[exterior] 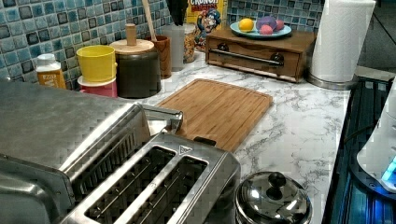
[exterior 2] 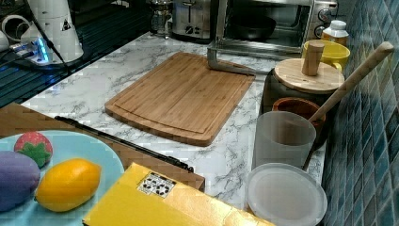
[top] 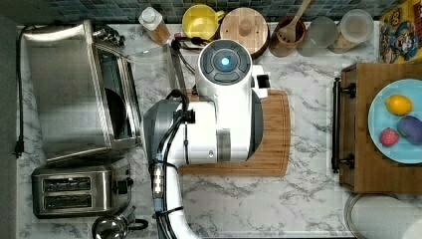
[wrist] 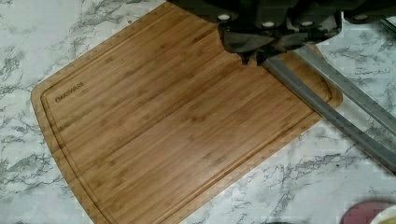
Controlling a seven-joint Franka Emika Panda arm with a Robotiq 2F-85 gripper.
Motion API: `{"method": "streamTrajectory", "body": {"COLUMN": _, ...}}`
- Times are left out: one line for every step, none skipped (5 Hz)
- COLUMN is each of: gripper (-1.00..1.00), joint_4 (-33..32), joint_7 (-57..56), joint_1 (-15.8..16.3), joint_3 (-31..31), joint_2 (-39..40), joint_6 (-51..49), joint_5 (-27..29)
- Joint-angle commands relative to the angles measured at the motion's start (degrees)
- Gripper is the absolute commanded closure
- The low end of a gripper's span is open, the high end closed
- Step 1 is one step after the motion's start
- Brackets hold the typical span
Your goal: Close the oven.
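Note:
The oven (top: 69,89) stands at the top view's left with its dark inside exposed. Its glass door (top: 149,62) lies folded down flat, and the bar handle (top: 177,69) reaches the edge of the bamboo cutting board (top: 273,139). The right view shows the same open oven (exterior 2: 263,23) with the handle (exterior 2: 226,66) low over the counter. In the wrist view my gripper (wrist: 252,58) hangs above the cutting board (wrist: 177,130), right beside the grey handle bar (wrist: 327,112). Its dark fingers meet with nothing between them. In the top view the white arm (top: 224,99) covers the gripper.
A two-slot toaster (top: 74,191) and a steel kettle (top: 112,226) sit beside the oven. A bottle (top: 154,22), a yellow mug (top: 199,21), a wood-lidded canister (top: 245,27) and jars line the back wall. A wooden drawer box (top: 368,169) holds a blue plate of fruit.

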Motion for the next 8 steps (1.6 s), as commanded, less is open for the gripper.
{"method": "streamTrajectory", "body": {"gripper": 1.0, "joint_4": -3.6, "joint_7": -26.0, "joint_1": -4.1, "joint_3": -1.9, "joint_2": 3.5, "joint_6": 11.3, "joint_5": 17.3}}
{"method": "streamTrajectory", "body": {"gripper": 1.0, "joint_4": -0.4, "joint_7": -38.8, "joint_1": -6.7, "joint_3": -2.5, "joint_2": 9.5, "joint_6": 10.3, "joint_5": 25.3}}
{"method": "streamTrajectory", "body": {"gripper": 1.0, "joint_4": 3.1, "joint_7": -51.3, "joint_1": -7.0, "joint_3": -2.5, "joint_2": 14.6, "joint_6": 8.9, "joint_5": 29.1}}
{"method": "streamTrajectory", "body": {"gripper": 1.0, "joint_4": 2.1, "joint_7": -61.1, "joint_1": -6.5, "joint_3": -0.1, "joint_2": 16.9, "joint_6": 11.3, "joint_5": 30.4}}
{"method": "streamTrajectory", "body": {"gripper": 1.0, "joint_4": -1.8, "joint_7": -69.4, "joint_1": -6.9, "joint_3": 2.6, "joint_2": 16.8, "joint_6": 17.7, "joint_5": 35.7}}
{"method": "streamTrajectory", "body": {"gripper": 1.0, "joint_4": -1.8, "joint_7": -74.2, "joint_1": -9.6, "joint_3": 4.7, "joint_2": 19.9, "joint_6": 20.6, "joint_5": 45.5}}
{"method": "streamTrajectory", "body": {"gripper": 1.0, "joint_4": -3.2, "joint_7": -79.2, "joint_1": -11.6, "joint_3": 6.5, "joint_2": 20.0, "joint_6": 26.5, "joint_5": 53.2}}
{"method": "streamTrajectory", "body": {"gripper": 1.0, "joint_4": -1.5, "joint_7": -81.7, "joint_1": -11.1, "joint_3": 6.6, "joint_2": 22.8, "joint_6": 26.7, "joint_5": 55.3}}
